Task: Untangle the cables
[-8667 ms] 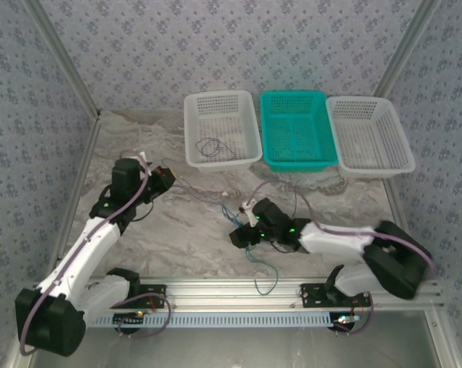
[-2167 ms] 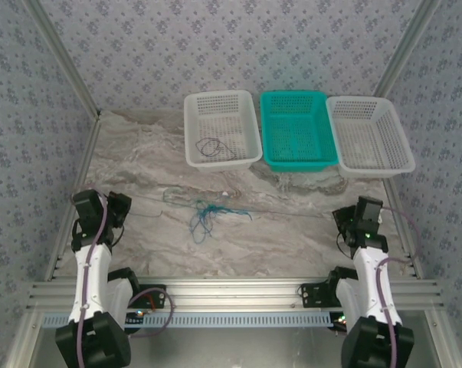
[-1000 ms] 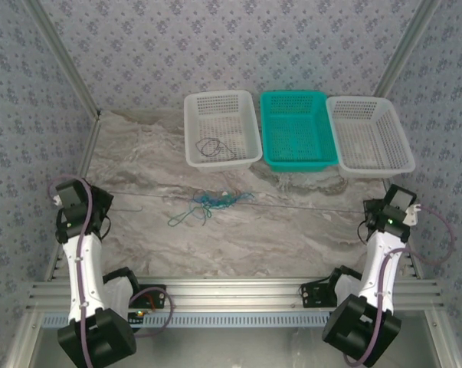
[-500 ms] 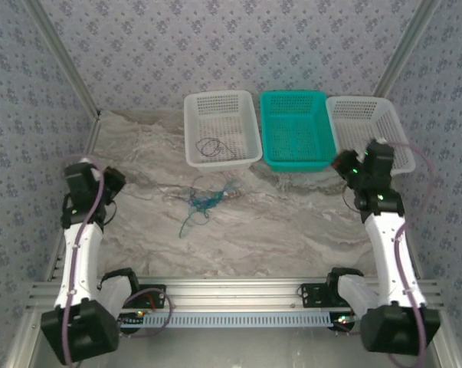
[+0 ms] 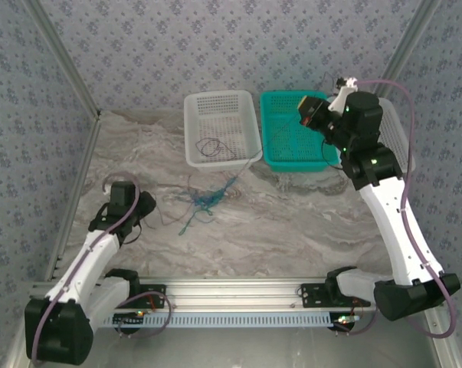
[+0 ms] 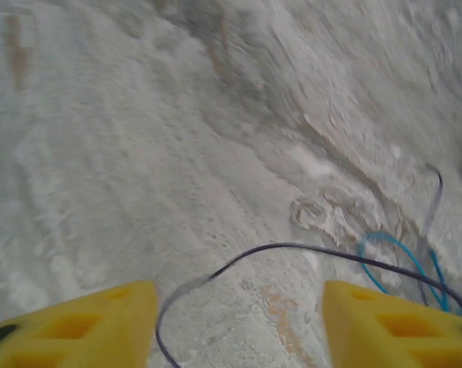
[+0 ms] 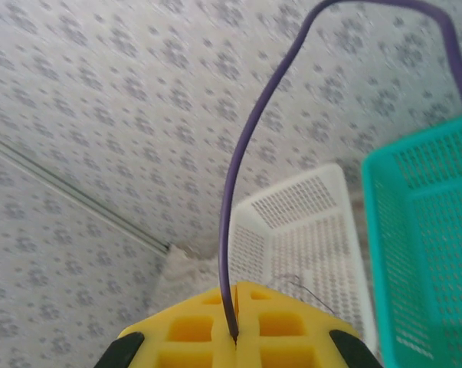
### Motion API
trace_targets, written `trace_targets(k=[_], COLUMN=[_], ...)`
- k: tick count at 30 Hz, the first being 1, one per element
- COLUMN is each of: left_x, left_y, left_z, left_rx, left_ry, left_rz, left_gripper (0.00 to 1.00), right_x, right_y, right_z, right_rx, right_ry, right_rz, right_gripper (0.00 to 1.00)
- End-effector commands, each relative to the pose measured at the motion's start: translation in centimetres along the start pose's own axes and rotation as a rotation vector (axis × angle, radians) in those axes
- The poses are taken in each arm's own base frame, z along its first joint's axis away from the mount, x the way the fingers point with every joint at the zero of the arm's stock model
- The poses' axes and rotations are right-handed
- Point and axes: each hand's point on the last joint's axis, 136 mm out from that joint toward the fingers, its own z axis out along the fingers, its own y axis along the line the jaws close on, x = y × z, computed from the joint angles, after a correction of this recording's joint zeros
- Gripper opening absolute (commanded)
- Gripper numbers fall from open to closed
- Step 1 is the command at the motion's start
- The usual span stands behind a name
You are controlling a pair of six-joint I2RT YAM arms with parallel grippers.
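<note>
The cables (image 5: pixel 203 201) lie as a small blue, teal and dark wad on the marble table, left of centre. One thin strand runs from the wad up toward the white basket's front corner. My left gripper (image 5: pixel 149 208) sits low just left of the wad, open. Its yellow fingers (image 6: pixel 70 330) stand wide apart with a dark cable (image 6: pixel 292 249) arcing loose on the table between them, beside a blue cable (image 6: pixel 388 244). My right gripper (image 5: pixel 309 113) is raised high over the teal basket, its jaws shut on a dark purple-grey cable (image 7: pixel 238 192) that rises from between them.
Three baskets line the back: a white basket (image 5: pixel 192 130) holding a dark cable (image 5: pixel 210 146), a teal basket (image 5: pixel 292 165) and another white basket (image 5: pixel 384 170). Patterned walls close in both sides. An aluminium rail (image 5: pixel 238 287) runs along the near edge.
My left gripper has opened, let go of its cable and moved down toward the wad. My right arm has swung up and left, from the right-hand white basket to above the teal one.
</note>
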Motion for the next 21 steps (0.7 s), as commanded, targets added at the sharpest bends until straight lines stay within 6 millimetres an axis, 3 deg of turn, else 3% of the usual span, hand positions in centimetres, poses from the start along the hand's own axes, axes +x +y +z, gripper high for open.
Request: trace_targets(k=[1,3,5,6,9,12,15,21], left_x=[-4.2,-5.1,-4.3,-3.0,2.4,7.7,11.6,15.8], left_y=[-0.6,-3.5,-8.5,-11.4,-17.7,-21.6,-25.0,-29.9], left_z=[-3.7,-5.7,-7.0,-7.6,-8.1,-7.2,-6.0,-1.9], left_rx=[0.018,0.162,0.390,0.520,0.732,0.796,0.852,0.896], left_ry=[-0.180,-0.209,-0.175,-0.134,-0.010,0.082,0.163,0.210], left_rz=[-0.019,0.024,0.111,0.174,0.416,0.651,0.790,0.921], left_gripper=[0.70,0.72,0.73,0.74,0.74,0.74,0.76,0.86], right_x=[-1.6,-1.2,-0.6,-0.1,0.8,1.5,2.0,2.6], right_y=[3.6,5.2,6.4,6.9,7.8,8.1,8.0,7.7], right_z=[-0.3,0.3,1.0,1.3,1.9,2.3,2.1,1.6], right_rx=[-0.066,-0.094,-0.117,-0.129,-0.142,-0.146,-0.137,-0.134], right_ry=[-0.039,-0.025,-0.005,0.006,0.028,0.047,0.063,0.082], right_rz=[0.000,-0.014,-0.027,-0.032,-0.046,-0.049,-0.050,-0.050], right_gripper=[0.00,0.00,0.00,0.00,0.00,0.00,0.00,0.00])
